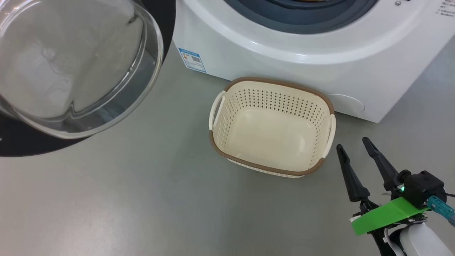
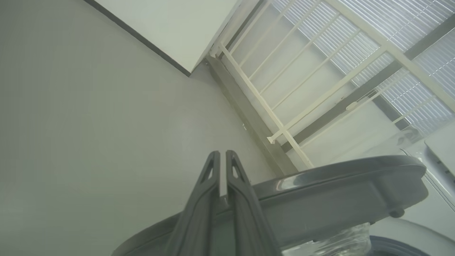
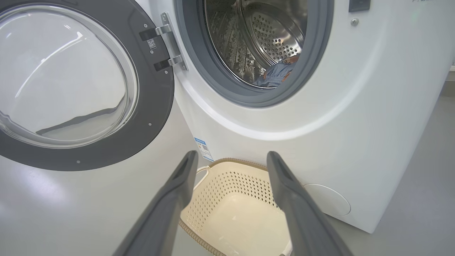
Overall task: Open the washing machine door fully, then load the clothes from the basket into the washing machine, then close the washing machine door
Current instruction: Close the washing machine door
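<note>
The washing machine door [image 1: 21, 142] stands swung open at the upper left, its glass bowl [image 1: 71, 64] bulging toward me. In the right wrist view the door [image 3: 156, 106] hangs on its hinge beside the washing machine [image 3: 355, 106], and blue clothes [image 3: 275, 75] lie at the bottom of the steel drum [image 3: 277, 35]. The cream basket [image 1: 217, 142] sits on the floor in front of the machine with nothing inside it. My right gripper [image 1: 352, 143] is open, just right of the basket [image 3: 213, 199]. My left gripper [image 2: 222, 153] is shut and empty, rising past the door's dark rim [image 2: 337, 188].
Grey floor [image 1: 124, 199] spreads to the left of and in front of the basket. A blue label [image 1: 192, 59] marks the machine's lower front corner. The left wrist view shows a white railing [image 2: 284, 106] and a pale panel [image 2: 170, 28] beyond the door.
</note>
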`<state>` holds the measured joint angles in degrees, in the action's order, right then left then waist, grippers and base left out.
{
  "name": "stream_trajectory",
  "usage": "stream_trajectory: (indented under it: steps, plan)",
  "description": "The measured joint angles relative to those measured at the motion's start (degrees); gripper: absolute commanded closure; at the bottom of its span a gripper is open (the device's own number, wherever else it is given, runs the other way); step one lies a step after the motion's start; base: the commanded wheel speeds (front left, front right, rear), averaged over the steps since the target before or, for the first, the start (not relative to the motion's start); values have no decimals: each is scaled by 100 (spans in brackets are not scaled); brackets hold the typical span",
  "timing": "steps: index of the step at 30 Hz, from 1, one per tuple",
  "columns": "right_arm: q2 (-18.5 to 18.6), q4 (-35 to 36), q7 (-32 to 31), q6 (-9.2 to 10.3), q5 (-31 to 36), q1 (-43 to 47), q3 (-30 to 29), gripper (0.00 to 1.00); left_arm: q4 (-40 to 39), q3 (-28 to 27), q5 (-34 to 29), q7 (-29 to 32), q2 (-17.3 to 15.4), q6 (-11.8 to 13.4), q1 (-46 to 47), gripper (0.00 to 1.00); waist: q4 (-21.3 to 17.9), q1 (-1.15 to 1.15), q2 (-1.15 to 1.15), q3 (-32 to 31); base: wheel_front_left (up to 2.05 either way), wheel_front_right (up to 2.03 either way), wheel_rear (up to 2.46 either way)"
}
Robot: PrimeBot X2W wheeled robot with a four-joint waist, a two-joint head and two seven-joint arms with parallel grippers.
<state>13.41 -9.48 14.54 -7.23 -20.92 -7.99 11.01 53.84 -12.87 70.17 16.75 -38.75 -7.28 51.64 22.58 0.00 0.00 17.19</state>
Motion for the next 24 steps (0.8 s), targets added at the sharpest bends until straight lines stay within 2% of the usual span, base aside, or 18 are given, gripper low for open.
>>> stream_trajectory:
  steps: [9, 24]
  plan:
    - [43, 34, 0, 0, 40, -1, 8, 0, 178, 232, 296, 721, -140, 0, 96, 100, -59, 0, 0, 109, 0, 0, 0]
    - [144, 78, 0, 0, 81, -130, 15, 0, 30, 357, 570, 738, -219, 2, 71, 100, -82, 0, 0, 318, 0, 0, 0]
